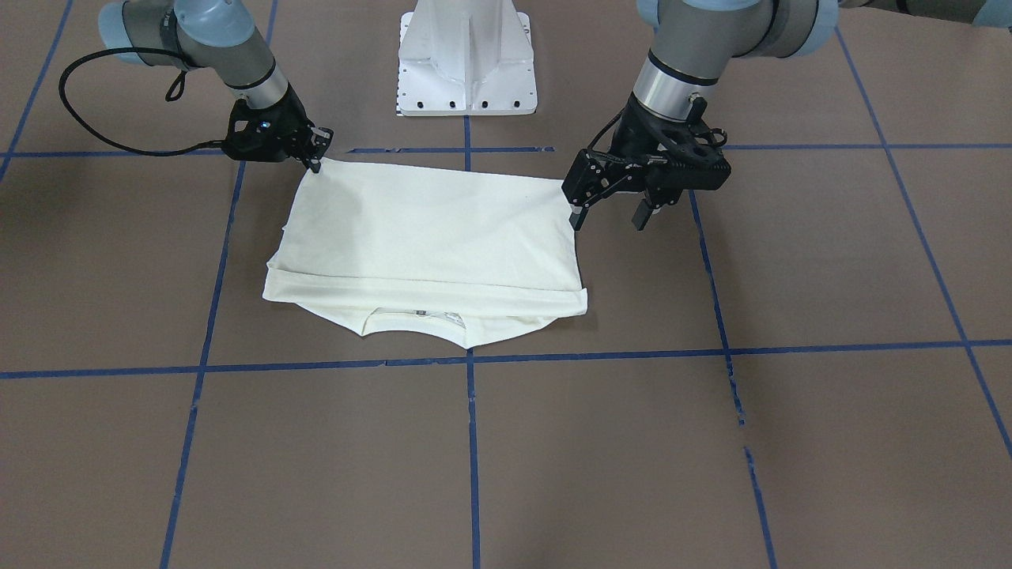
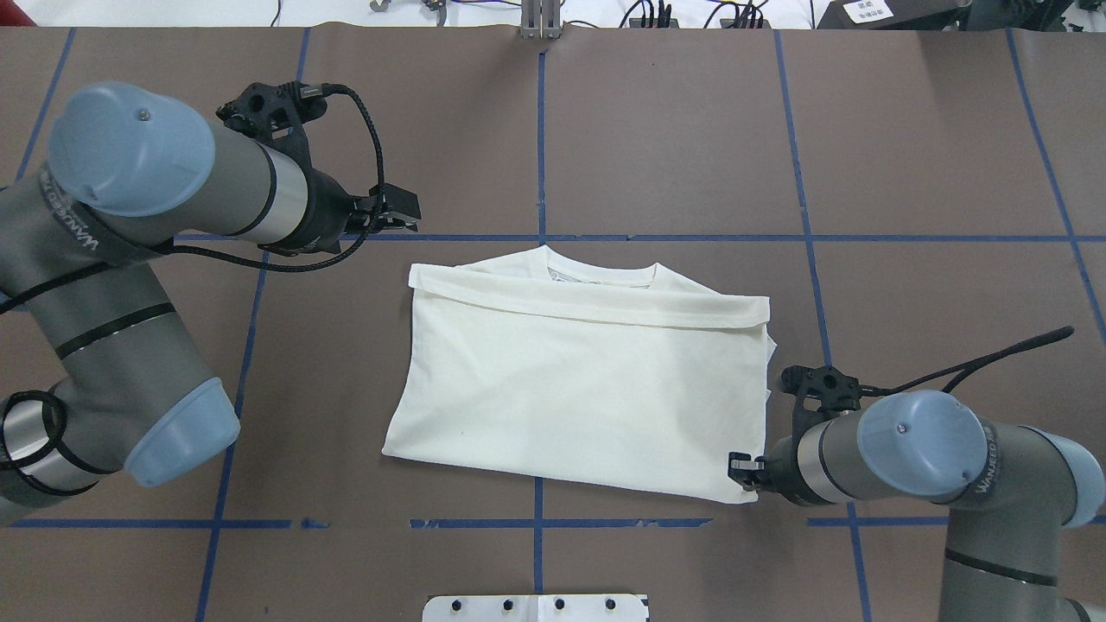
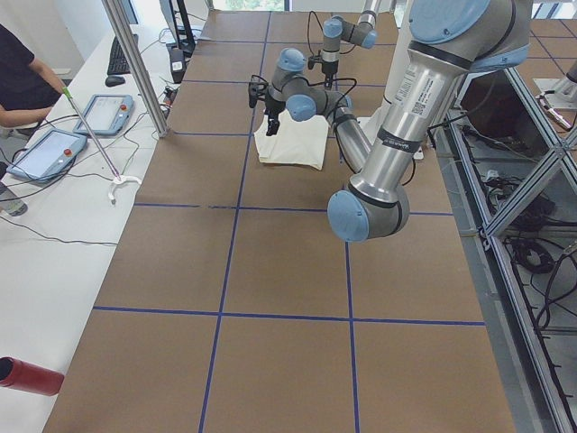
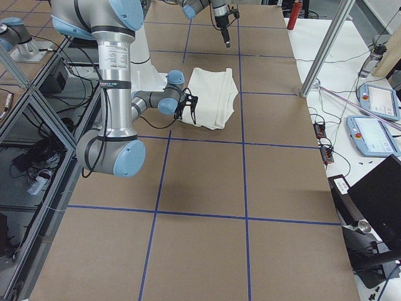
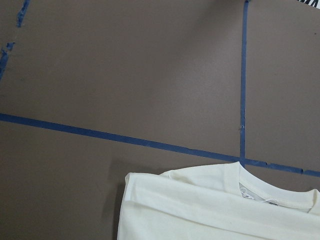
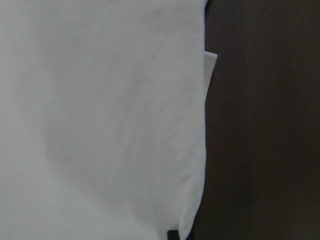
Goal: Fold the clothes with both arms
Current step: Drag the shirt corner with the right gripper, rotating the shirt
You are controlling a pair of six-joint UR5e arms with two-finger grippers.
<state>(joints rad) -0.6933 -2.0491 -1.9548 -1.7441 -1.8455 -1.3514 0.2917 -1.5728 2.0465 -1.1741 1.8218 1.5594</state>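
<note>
The cream shirt lies folded on the brown table, plain side up, with its collar on the side far from the robot. No print shows. My right gripper sits low at the shirt's corner nearest the robot, shut on the cloth, which rises to a point there. In the overhead view the right gripper is at that same corner. The right wrist view is filled by the shirt at close range. My left gripper hangs open and empty above the table, beside the shirt's left edge. The left wrist view looks down on the shirt's collar corner.
The white pedestal base stands behind the shirt on the robot's side. Blue tape lines grid the table. In the exterior left view, a metal pole and a side bench with tablets run along the far edge, with a person there.
</note>
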